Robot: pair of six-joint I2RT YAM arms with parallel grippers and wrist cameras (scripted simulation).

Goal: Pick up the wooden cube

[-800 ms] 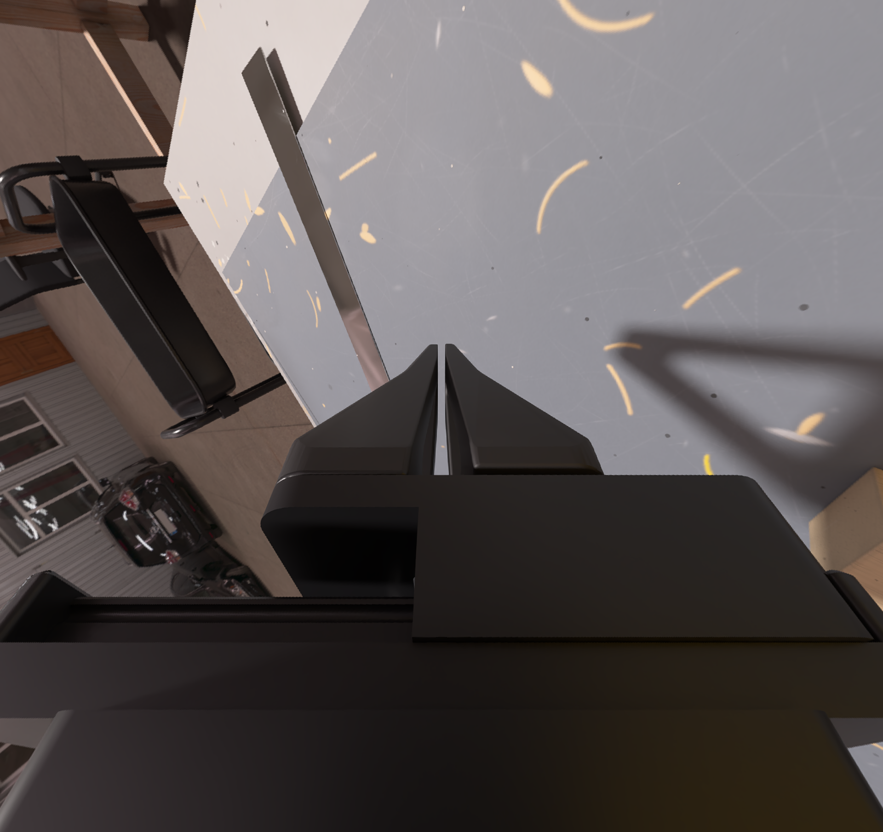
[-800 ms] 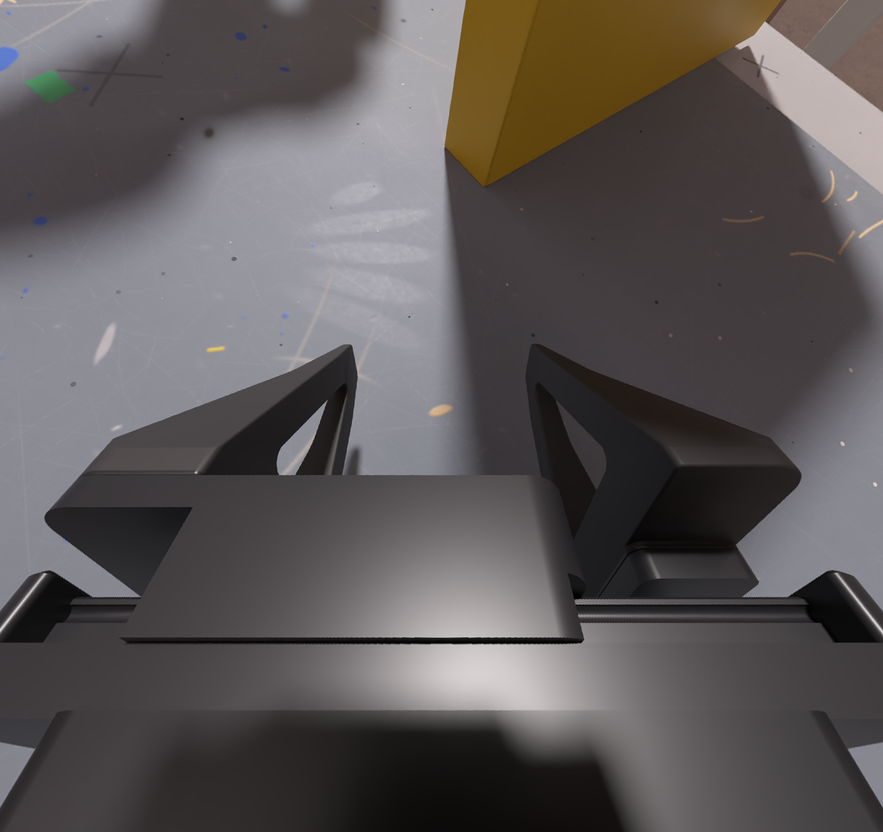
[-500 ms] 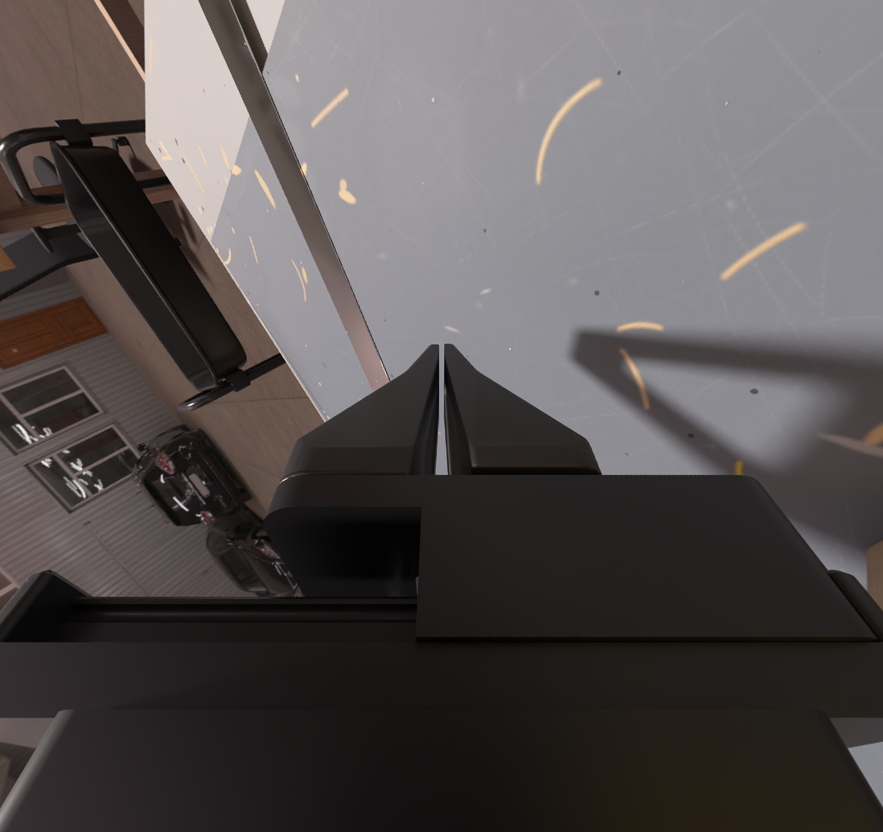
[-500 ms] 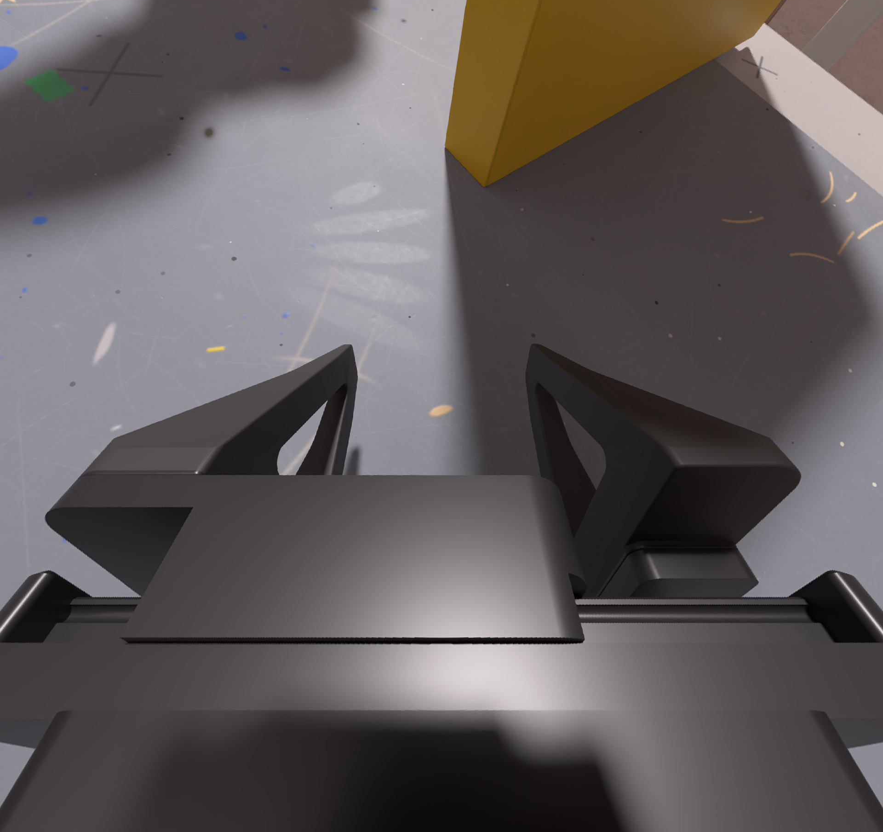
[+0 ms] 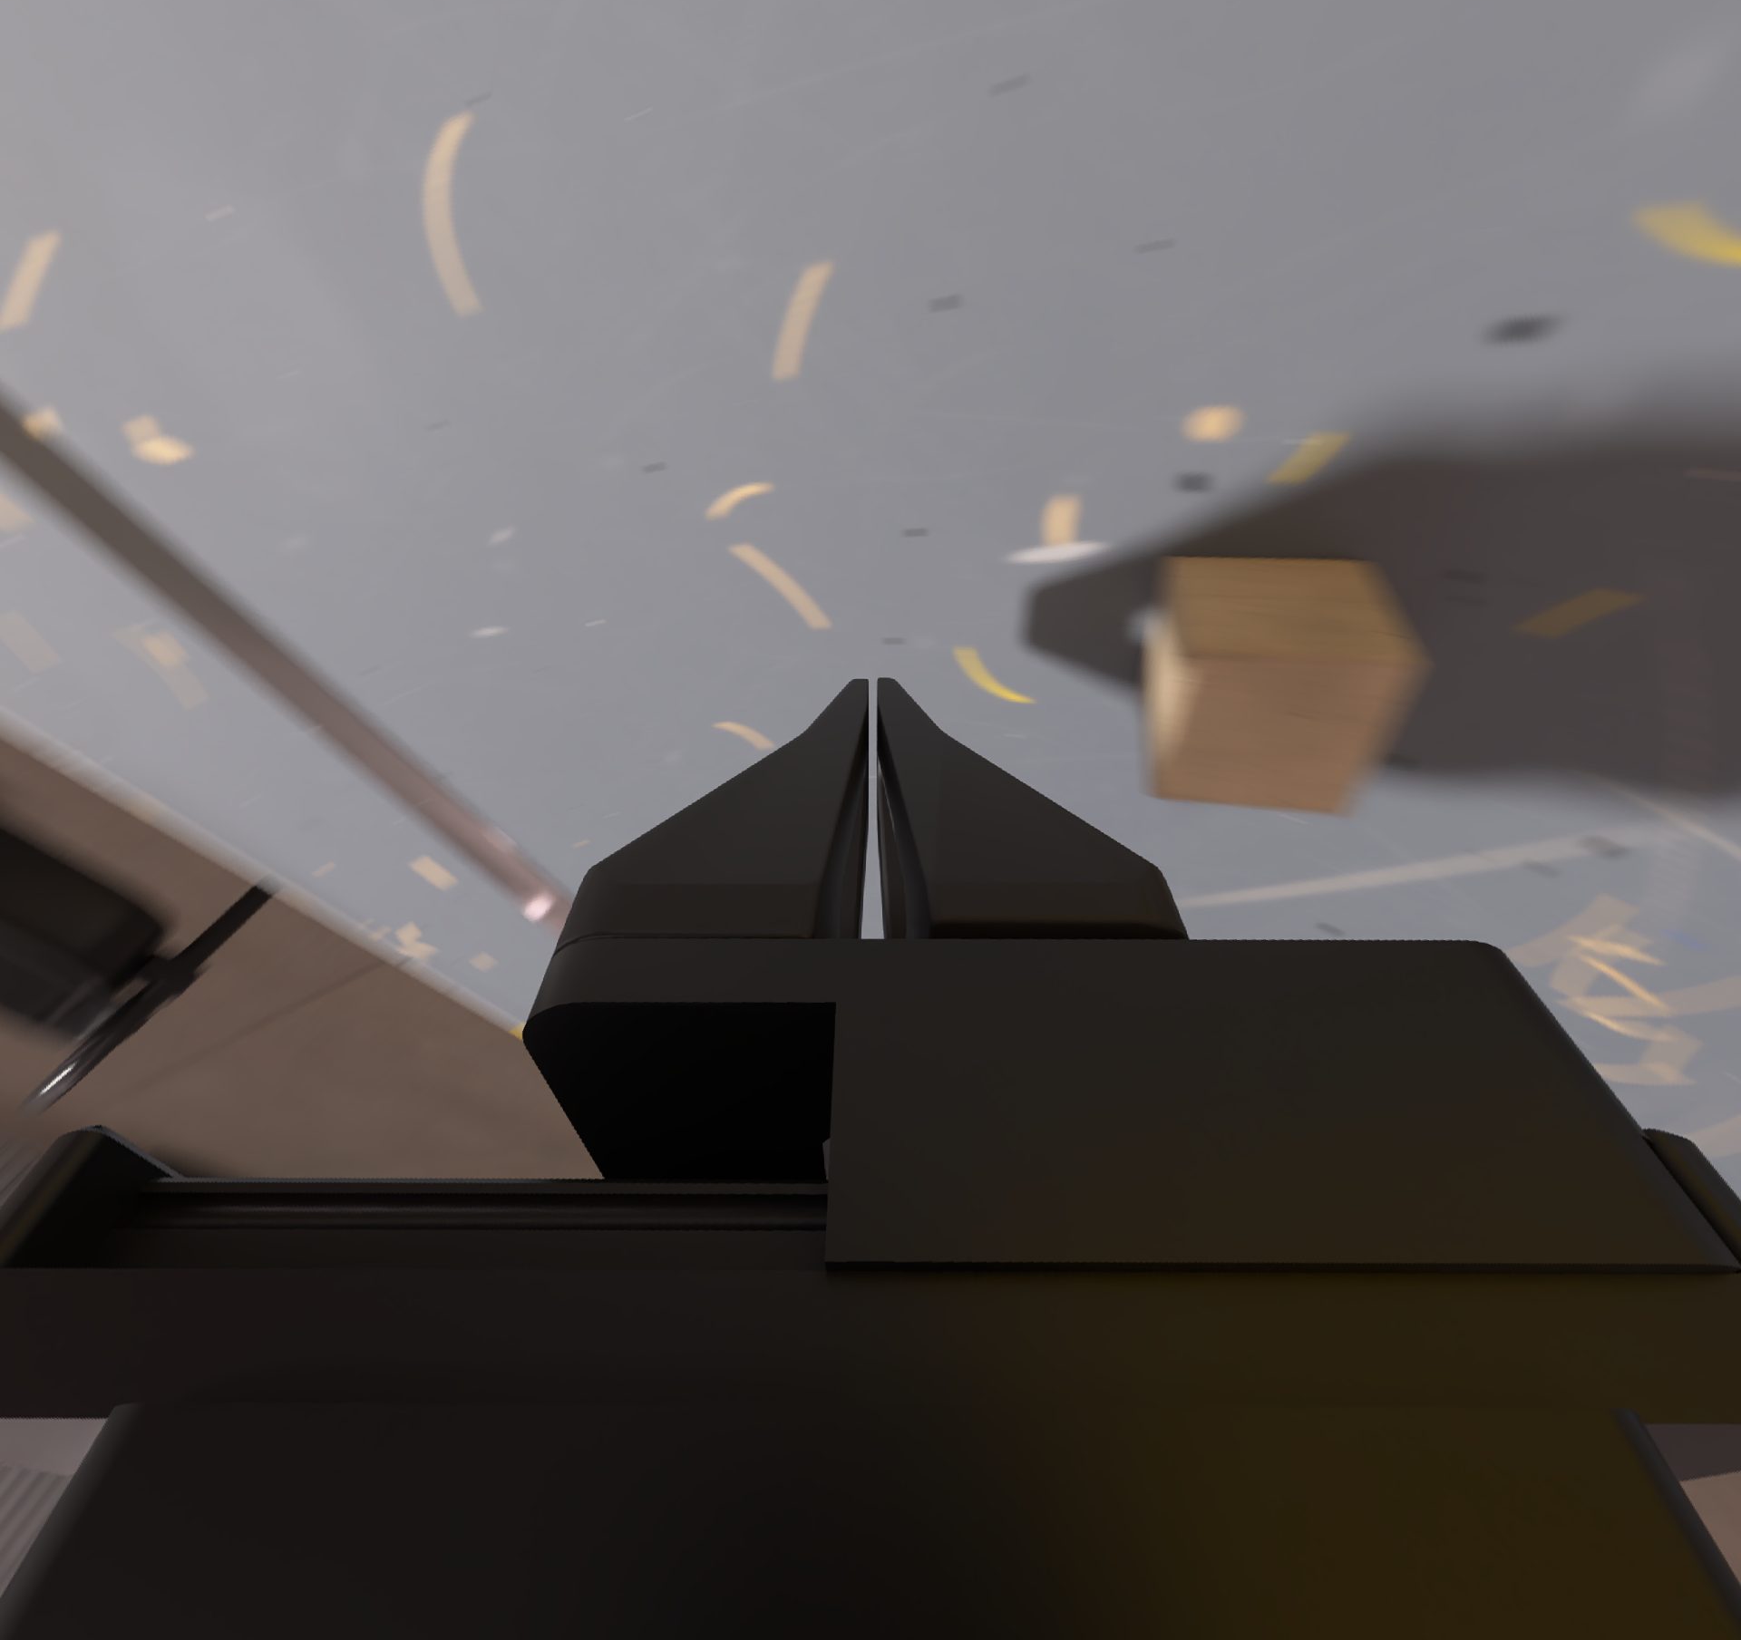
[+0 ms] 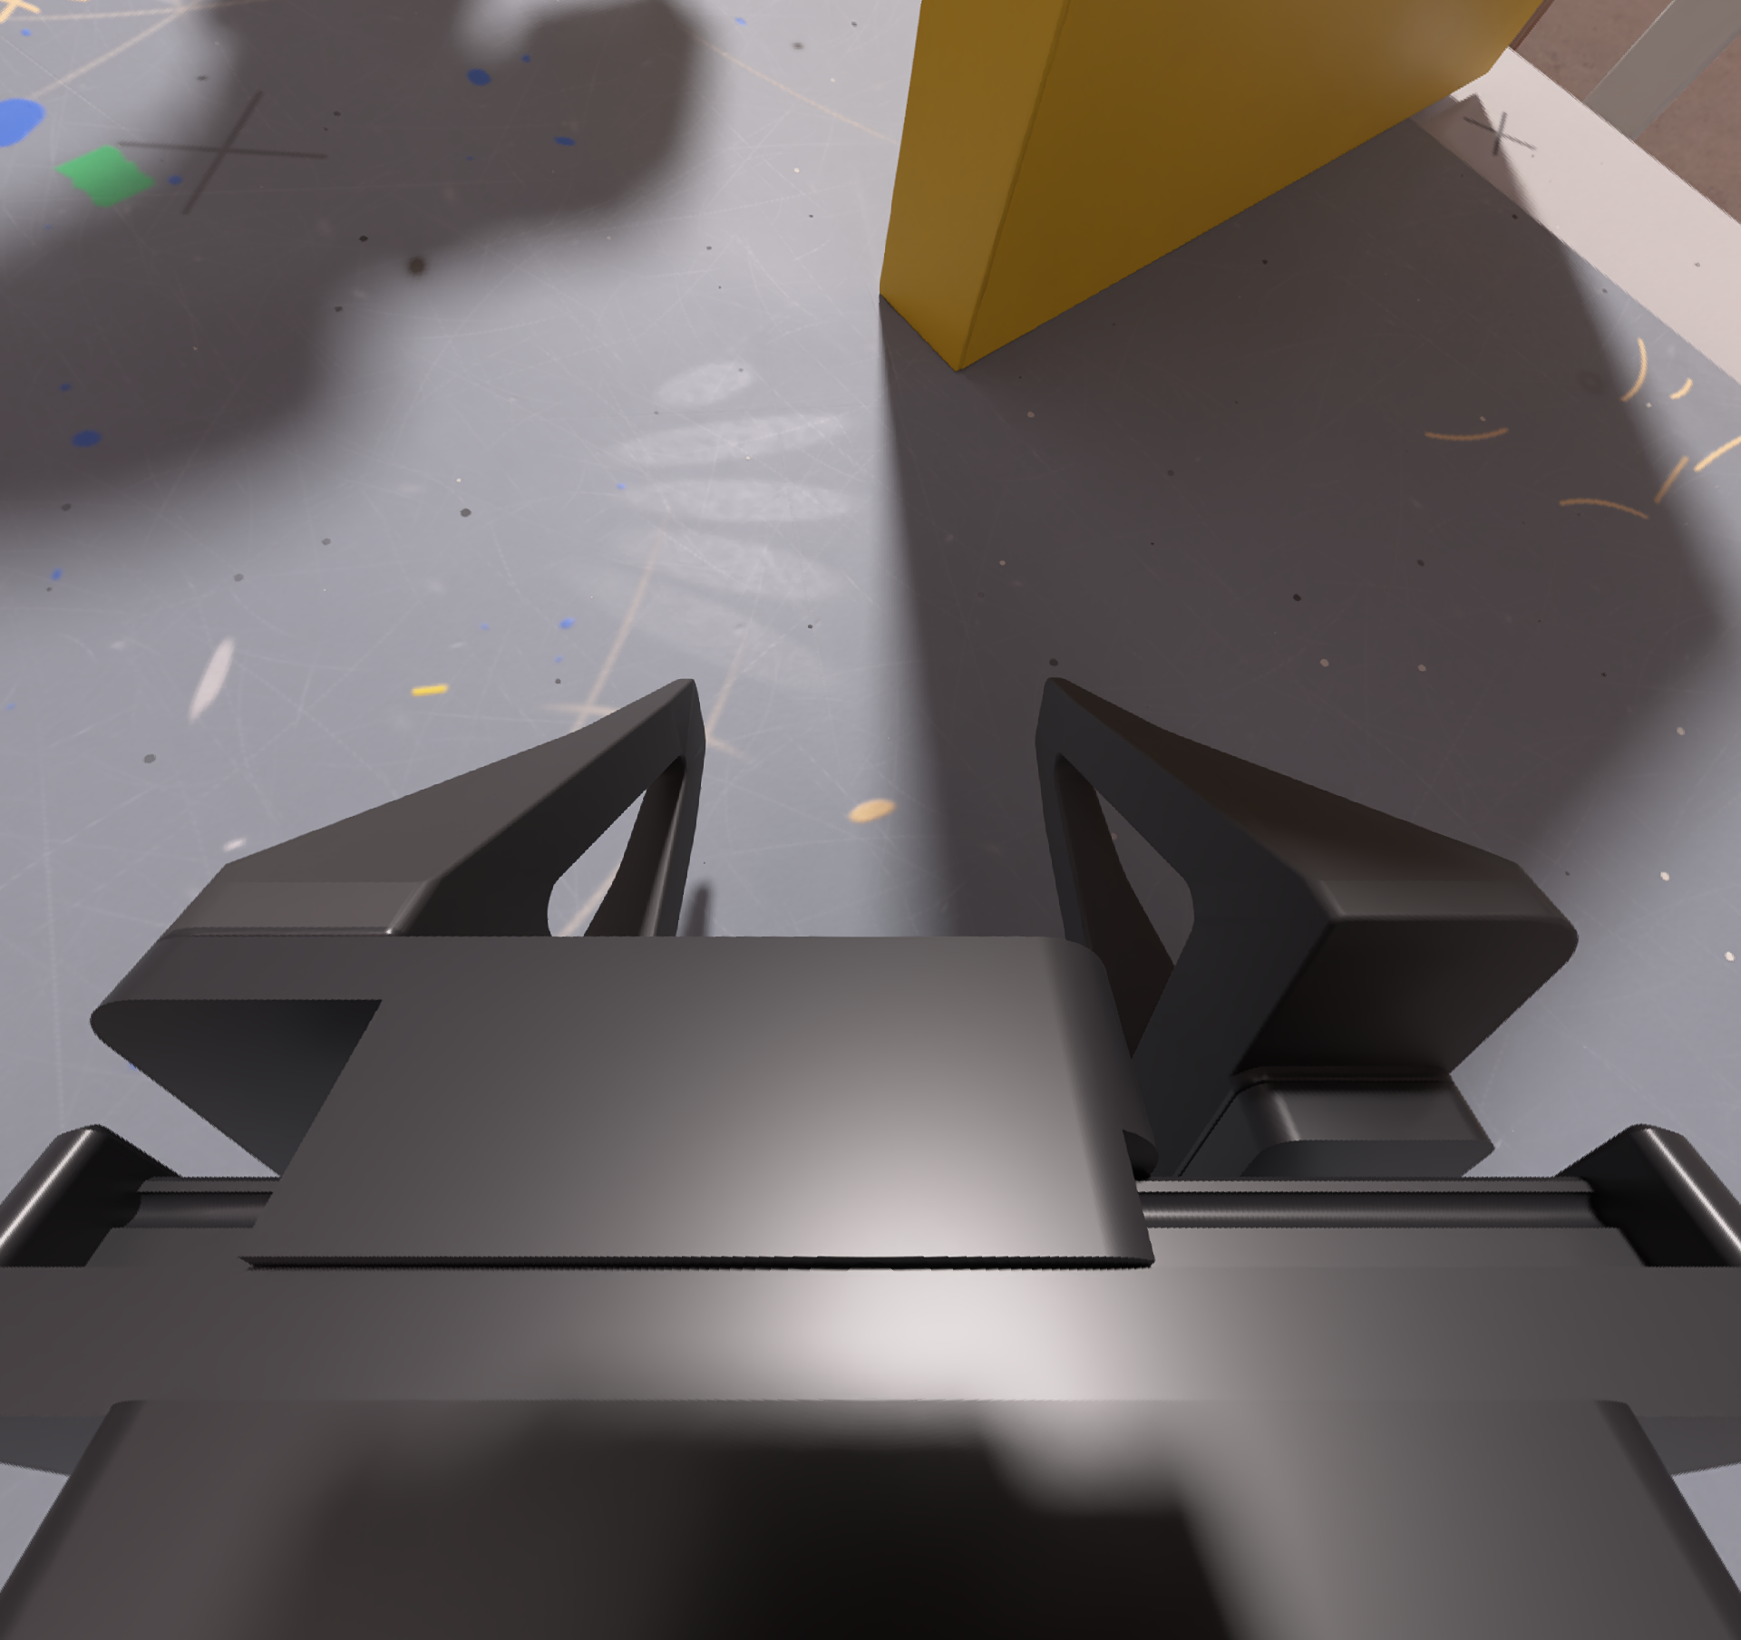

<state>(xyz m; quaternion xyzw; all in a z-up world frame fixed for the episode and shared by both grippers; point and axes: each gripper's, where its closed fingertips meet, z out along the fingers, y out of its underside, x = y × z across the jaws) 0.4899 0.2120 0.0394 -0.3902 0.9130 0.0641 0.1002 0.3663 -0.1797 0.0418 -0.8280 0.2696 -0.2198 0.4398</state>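
The black left gripper (image 5: 871, 686) is seen closed and empty, left of the blurred light-brown wooden cube (image 5: 1272, 686); the black right gripper (image 6: 869, 700) is held open, empty

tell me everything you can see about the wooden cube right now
The wooden cube shows only in the left wrist view, blurred. It is a light tan block with faint grain lines running across its faces; three faces show, the top one paler. It sits nearly face-on to the camera on the grey table, inside a dark shadow. Nothing grips it: the left gripper, fingers pressed together, lies apart from it, with the cube off to its right in that view. The right wrist view does not show it.
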